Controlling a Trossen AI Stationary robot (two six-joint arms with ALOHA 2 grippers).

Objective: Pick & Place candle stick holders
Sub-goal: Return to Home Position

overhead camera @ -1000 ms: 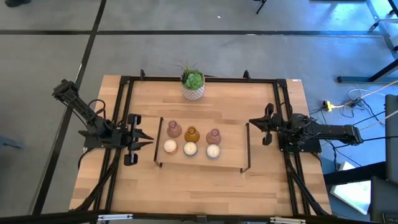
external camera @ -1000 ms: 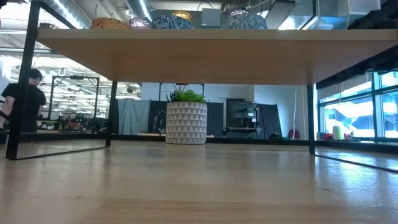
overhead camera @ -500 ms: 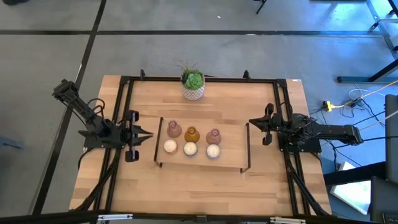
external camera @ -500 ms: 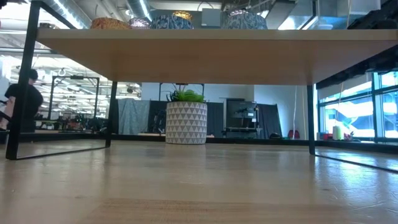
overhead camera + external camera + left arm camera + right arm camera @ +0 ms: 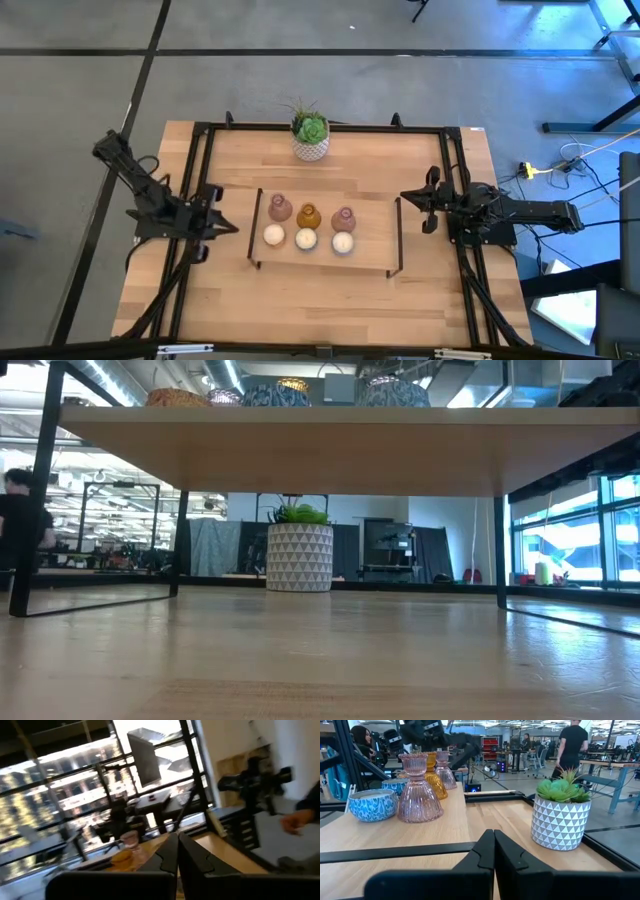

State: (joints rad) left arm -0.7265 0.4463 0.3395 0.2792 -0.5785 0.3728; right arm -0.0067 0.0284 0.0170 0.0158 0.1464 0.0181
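Six candle stick holders stand on a low wooden shelf [image 5: 372, 240] in the middle of the table. In its far row are a pink one [image 5: 280, 208], an amber one [image 5: 308, 215] and a second pink one [image 5: 343, 218]. The near row has three low round ones [image 5: 305, 239], white on top, the left one with orange-brown sides, the other two with blue-patterned sides [image 5: 371, 805]. My left gripper [image 5: 233, 227] is shut and empty, just left of the shelf, pointing at it. My right gripper [image 5: 404, 196] is shut and empty at the shelf's right end. The nearest pink holder [image 5: 419, 790] shows ahead of it.
A white patterned pot with a green plant [image 5: 311, 137] stands at the table's far edge, behind the shelf. Black frame rails [image 5: 200, 170] run along the table's left, right and far sides. The shelf stands on thin black legs [image 5: 255, 228]. People move in the room beyond.
My left gripper has drawn back a little from the shelf toward the table's left edge, and its arm has folded back with it. A person in the room behind has walked off toward the left. The holders have not moved.
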